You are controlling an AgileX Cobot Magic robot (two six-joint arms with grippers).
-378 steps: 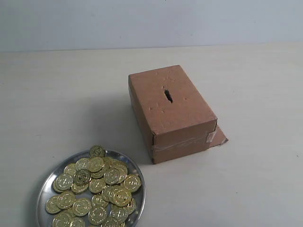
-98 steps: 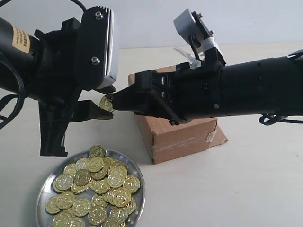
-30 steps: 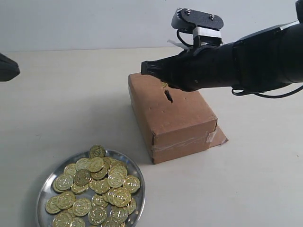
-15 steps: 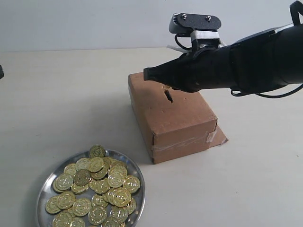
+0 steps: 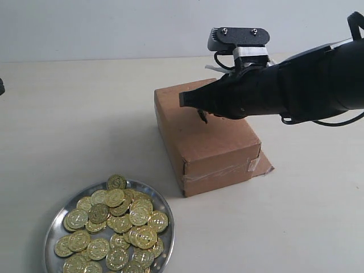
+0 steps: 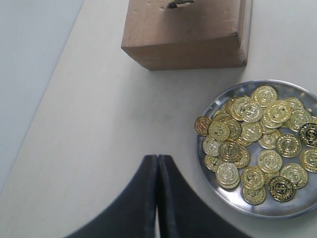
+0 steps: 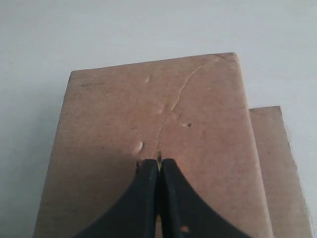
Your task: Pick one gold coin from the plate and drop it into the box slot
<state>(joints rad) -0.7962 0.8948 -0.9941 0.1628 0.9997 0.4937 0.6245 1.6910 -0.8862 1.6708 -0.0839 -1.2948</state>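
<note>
The brown cardboard box [image 5: 219, 149] stands mid-table. My right gripper [image 5: 184, 100] hovers low over its top face, shut on a gold coin whose thin edge [image 7: 158, 159] pokes out between the fingertips. Its tips sit right at the slot [image 5: 202, 116], which is mostly covered in the right wrist view. From the left wrist view the slot [image 6: 179, 4] shows at the box's [image 6: 188, 34] top. The silver plate [image 5: 166, 211] holds a heap of gold coins [image 5: 116, 224] at the front left. My left gripper [image 6: 157, 159] is shut and empty, high above the table.
A loose cardboard flap [image 5: 265, 165] sticks out from under the box at its taped end. One coin [image 5: 116, 182] rests on the plate's far rim. The pale tabletop [image 5: 79, 125] runs back to a grey wall.
My right gripper has shifted slightly right and lower over the slot, now hiding most of it. The left arm has drawn almost out of the exterior view's left edge.
</note>
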